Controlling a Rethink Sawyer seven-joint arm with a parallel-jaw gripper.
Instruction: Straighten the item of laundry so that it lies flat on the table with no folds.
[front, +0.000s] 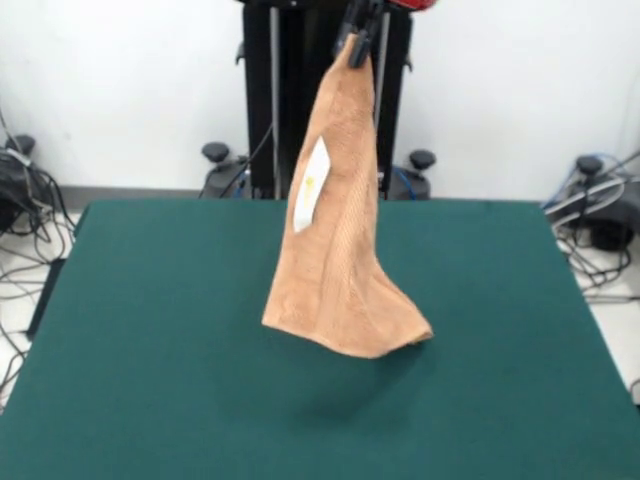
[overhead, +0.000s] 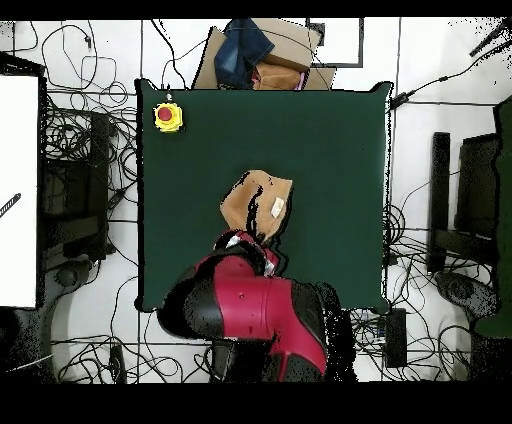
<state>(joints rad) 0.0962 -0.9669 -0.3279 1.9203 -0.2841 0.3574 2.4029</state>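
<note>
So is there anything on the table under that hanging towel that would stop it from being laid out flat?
Nothing visible. The gripper holds the towel up by its top, and the green table beneath it is bare. The only other thing on the table is a yellow box with a red button at a corner, well away from the towel.

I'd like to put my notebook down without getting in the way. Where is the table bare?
Most of the green table is bare: both side stretches and the whole edge opposite the robot. The middle is taken, where the towel hangs from the end effector, which is shut on its top corner. One corner holds a yellow box with a red button.
</note>
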